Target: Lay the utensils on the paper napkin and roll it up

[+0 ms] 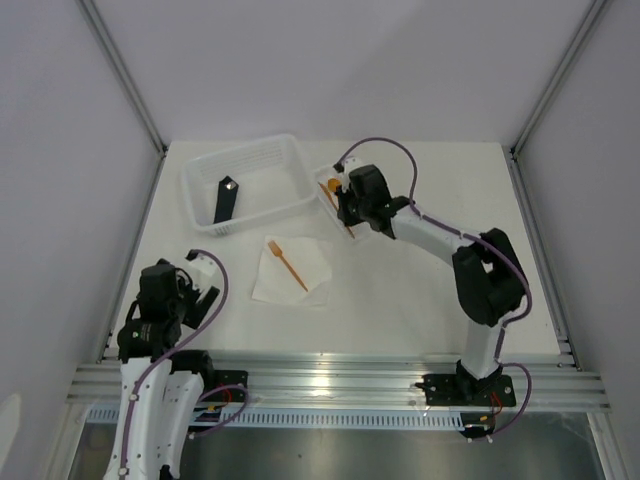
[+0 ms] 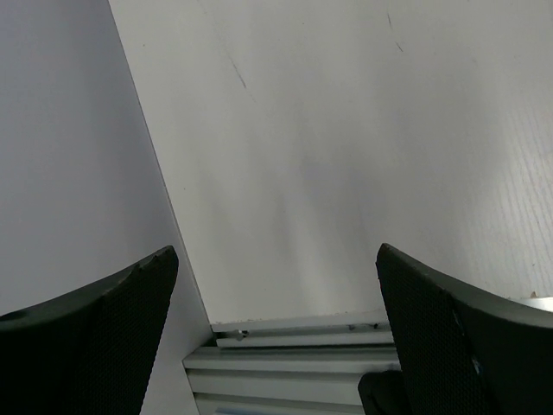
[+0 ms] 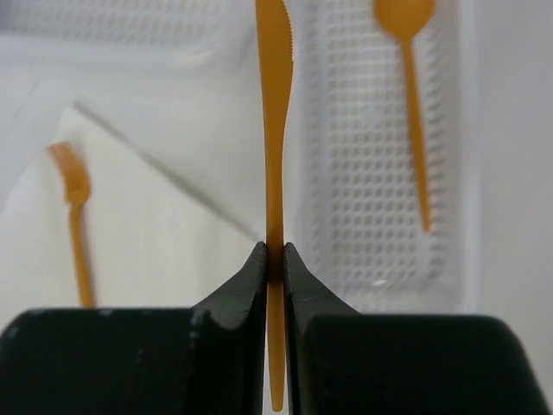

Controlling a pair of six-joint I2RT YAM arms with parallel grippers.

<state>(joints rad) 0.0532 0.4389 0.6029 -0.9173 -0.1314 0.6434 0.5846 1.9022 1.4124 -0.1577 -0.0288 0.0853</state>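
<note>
Pinching down hard, the right claw (image 3: 275,255) has its two black fingers pressed together on the handle of a slim orange plastic knife (image 3: 275,130). The serrated blade points straight away from the wrist camera and the handle's end pokes out below the fingers. From above, that right claw (image 1: 345,212) sits out over the far middle of the white surface (image 1: 400,290), just beside the near right corner of a large white plastic basket (image 1: 240,152).

Inside the basket lies a flat black bar with a white dot (image 1: 226,199). Under and beyond the held knife is a shallow white perforated plastic tray (image 3: 363,216), and a small orange plastic spoon (image 3: 413,112) rests in it, round bowl at the far end.

Closer to the arms, a thin white square paper napkin (image 1: 275,285) lies flat on the surface, a little wrinkled. An orange plastic fork (image 1: 287,264) lies on it at a diagonal, and the right wrist view shows that fork off to the left of the knife.

Over on the near left, the left claw (image 2: 276,252) has its fingers spread wide apart with nothing between them, only bare surface and the metal rail at the edge showing beneath.
</note>
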